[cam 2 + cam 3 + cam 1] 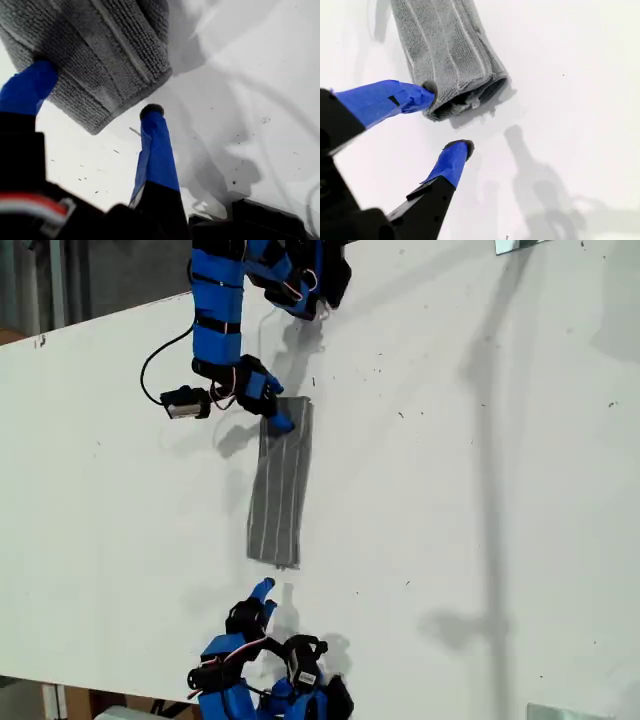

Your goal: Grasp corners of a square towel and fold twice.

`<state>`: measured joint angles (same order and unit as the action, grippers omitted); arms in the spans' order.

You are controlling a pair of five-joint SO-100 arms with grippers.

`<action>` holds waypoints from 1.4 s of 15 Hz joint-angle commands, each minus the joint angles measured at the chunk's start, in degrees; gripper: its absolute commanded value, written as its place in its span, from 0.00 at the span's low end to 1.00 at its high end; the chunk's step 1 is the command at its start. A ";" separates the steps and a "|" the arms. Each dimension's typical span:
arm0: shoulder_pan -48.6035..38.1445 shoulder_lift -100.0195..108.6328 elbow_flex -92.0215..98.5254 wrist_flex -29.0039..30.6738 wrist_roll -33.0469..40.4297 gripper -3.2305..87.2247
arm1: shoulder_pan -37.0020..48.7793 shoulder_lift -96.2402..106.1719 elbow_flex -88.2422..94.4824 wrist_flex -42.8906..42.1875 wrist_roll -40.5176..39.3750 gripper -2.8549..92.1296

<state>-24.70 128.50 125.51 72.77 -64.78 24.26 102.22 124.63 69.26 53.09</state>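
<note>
Both grippers are shown with their jaws apart and nothing clamped. At my first gripper [278, 423] [97, 90], one blue fingertip [42, 67] is set against the towel's edge at the end toward the top of the exterior view, while the other is on bare table just beside the cloth. At my second gripper [262, 590] [445, 120], one fingertip [427, 92] is seen at the corner of the opposite end; whether it touches cannot be told, since a small gap appears in the exterior view. The towel [280, 485] [100, 40] [445, 45] lies flat on the white table [450, 490] between the two arms as a long, narrow strip, its stripes running lengthwise. Stacked layers are visible at the open end [470, 97] in the second wrist view, so both folds are judged to be complete. The cloth is looped terry: it is expected to be light, limp and compressible, with a rough surface that should not slip in the pads. No stiffness can be relied upon, so any unsupported span is likely to sag or drag. Because the layers are loose, a shallow pinch may take only the top layer and undo the strip. Hold is best taken at an end corner, with the lower finger slid under the full stack and the upper finger closed over it, deep enough that every layer is captured.
</note>
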 commanded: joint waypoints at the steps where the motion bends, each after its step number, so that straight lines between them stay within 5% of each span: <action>1: 1.32 11.25 12.22 -6.24 -3.43 0.24 | -0.97 -0.62 3.43 -2.20 2.64 0.39; 7: -1.93 33.31 33.22 -9.49 -6.33 0.24 | -7.47 0.97 8.96 -7.12 8.26 0.37; 8: -2.72 43.59 37.62 -6.77 -6.86 0.24 | -9.49 2.64 8.61 -8.53 8.61 0.37; 10: -4.92 68.73 43.42 7.65 -9.14 0.25 | -10.28 2.81 8.96 -9.76 10.81 0.37; 14: -7.12 70.40 46.05 6.50 -15.21 0.29 | -10.11 14.50 18.72 -9.76 18.54 0.33; 18: -11.34 70.31 50.89 3.43 -13.36 0.30 | -7.82 33.31 25.22 3.69 21.45 0.16; 21: -12.04 70.31 50.98 3.34 -12.57 0.31 | -7.73 38.41 25.93 4.75 21.97 0.20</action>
<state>-35.95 198.46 176.66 76.73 -77.96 16.26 138.69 151.08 73.65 74.53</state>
